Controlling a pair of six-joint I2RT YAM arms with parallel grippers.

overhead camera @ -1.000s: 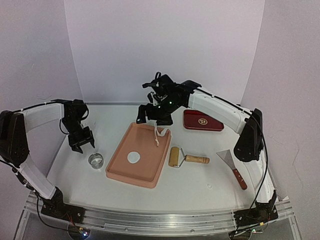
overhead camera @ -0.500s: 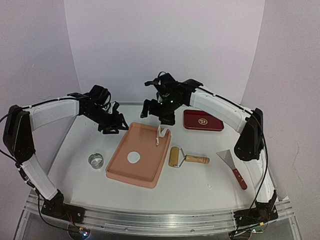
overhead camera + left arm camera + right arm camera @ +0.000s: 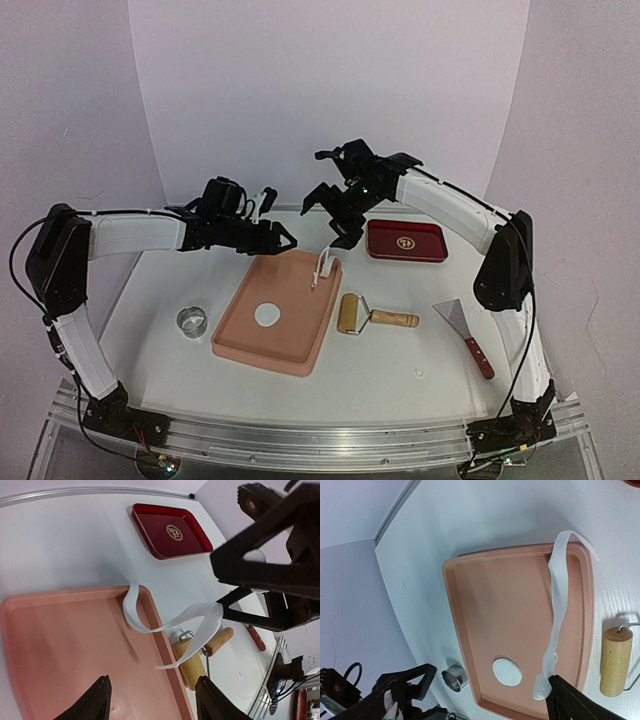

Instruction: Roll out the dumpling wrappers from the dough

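While dangling from right hand [image 3: 333,217], dough [image 3: 559,580]: thin ragged white strip.

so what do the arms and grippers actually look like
Left arm and right arm: white shells between black joints, thin black cables alongside. Left gripper and right gripper: all black, two angular tapered fingers each, a small green light behind the right one.

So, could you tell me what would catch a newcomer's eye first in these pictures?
The ragged dough strip stands out: it hangs from one fingertip of the open right gripper, raised over the far right corner of the pink tray, with part of it draped across the rim there. The open left gripper hovers near the tray's far left corner, pointed toward the strip. One neat round wrapper lies on the tray floor.
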